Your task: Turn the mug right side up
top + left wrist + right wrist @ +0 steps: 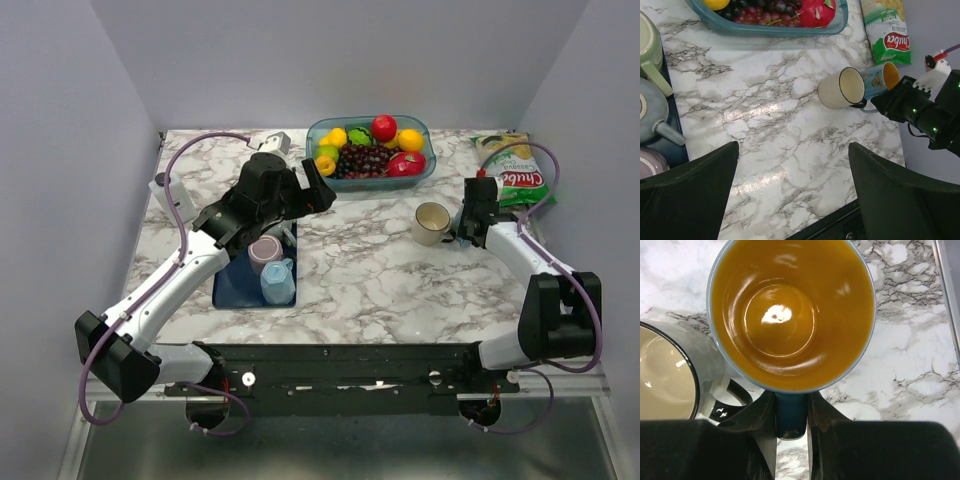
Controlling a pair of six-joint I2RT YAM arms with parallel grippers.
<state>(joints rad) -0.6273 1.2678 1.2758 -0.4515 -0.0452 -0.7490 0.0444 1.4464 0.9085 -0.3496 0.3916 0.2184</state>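
The mug (792, 315) is blue outside and orange inside, and its mouth faces straight at the right wrist camera. My right gripper (791, 404) is shut on its blue handle (791, 417), one finger on each side. In the left wrist view the mug (883, 78) shows tilted, mouth toward the right arm, touching a cream mug (840, 88) beside it. I cannot tell whether it rests on the marble. My left gripper (794, 148) hangs open over bare marble, well to the left of both mugs, holding nothing.
A teal bowl of fruit (370, 150) stands at the back, and a green chips bag (515, 170) lies at the back right. A dark blue tray (230, 292) under the left arm holds a pink mug (265, 250) and a light blue one (278, 282).
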